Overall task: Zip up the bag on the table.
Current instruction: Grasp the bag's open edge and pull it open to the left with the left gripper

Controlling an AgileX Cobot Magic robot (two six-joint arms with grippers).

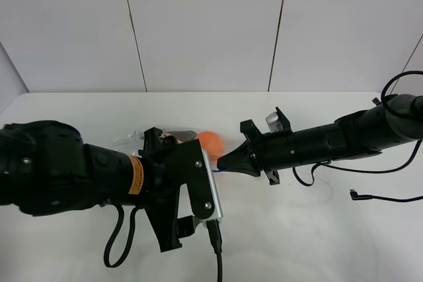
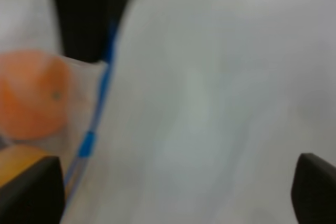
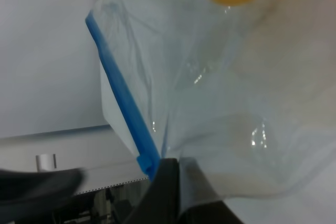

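Jaws on the right arm [image 1: 330, 140] are clenched tight, their black tips pinching the edge of the bag [image 3: 210, 103] just beside one end of its blue zip strip [image 3: 118, 93]. The left jaws are spread wide and grasp nothing. In the left wrist view one dark finger [image 2: 31, 192] shows near the strip and the other stands well apart over bare white surface.

The table [image 1: 297, 229] is broad, white and smooth, with pale wall panels [image 1: 205, 24] behind it. The left arm [image 1: 66, 170] reaches in low from the left of the high view, and its bulky wrist hides most of the bag. The right arm comes in from the right, and its tip meets the bag near the middle of the table.

The bag lies on the table between the two arms. Its clear plastic is wrinkled and lifted where the right jaws pinch it. An orange fruit [image 1: 211, 142] shows through it, with a yellow fruit [image 2: 16, 161] just beside. The zip strip runs along the bag's edge on the side facing the right arm, and a thicker blue piece [image 2: 86, 144] sits on it, near the left jaws' closer finger. The left wrist view is blurred, so finer detail there cannot be told.

A thin black cable [image 1: 390, 197] lies loose on the table under the right arm.
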